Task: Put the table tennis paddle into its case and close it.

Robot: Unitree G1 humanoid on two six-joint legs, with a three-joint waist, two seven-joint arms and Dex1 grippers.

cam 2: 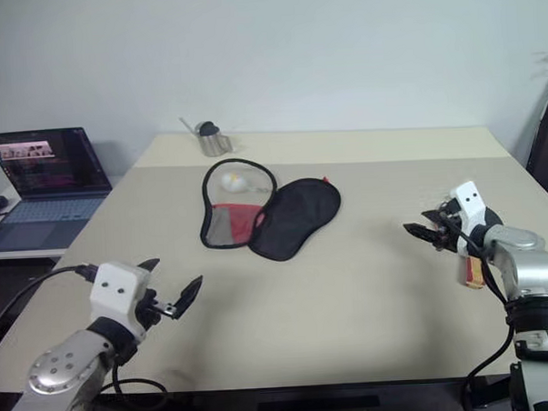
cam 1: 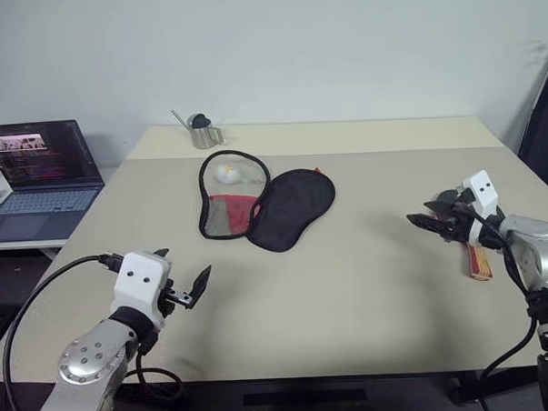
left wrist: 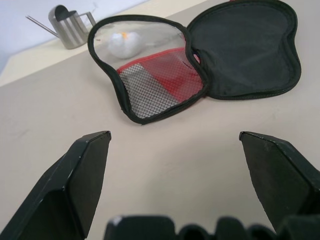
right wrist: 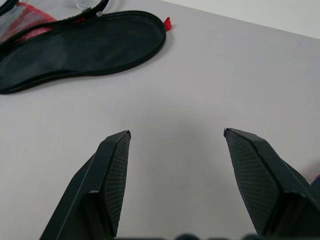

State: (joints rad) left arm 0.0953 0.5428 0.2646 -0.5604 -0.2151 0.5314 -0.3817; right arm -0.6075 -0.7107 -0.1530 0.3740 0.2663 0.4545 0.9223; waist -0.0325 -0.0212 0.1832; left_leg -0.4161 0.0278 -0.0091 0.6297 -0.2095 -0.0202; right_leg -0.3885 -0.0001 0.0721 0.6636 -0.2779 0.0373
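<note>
The case (cam 1: 292, 207) lies unzipped and spread flat at the middle of the table, black half on the right, clear and red mesh half (left wrist: 155, 85) on the left. By the table's right edge, a pale handle edged in red is what shows of the table tennis paddle (cam 1: 479, 265); my right arm covers the rest of it. Just above that handle, my right gripper (cam 1: 423, 213) is open and points left toward the case, with nothing between its fingers (right wrist: 115, 165). My left gripper (cam 1: 181, 269) is open and empty near the front left, well short of the case.
A small white-and-yellow ball (cam 1: 227, 174) sits in the case's clear half. A metal pitcher (cam 1: 203, 131) stands at the back of the table. An open laptop (cam 1: 41, 175) rests on a side table to the left. Bare table (cam 1: 350, 284) lies between the grippers.
</note>
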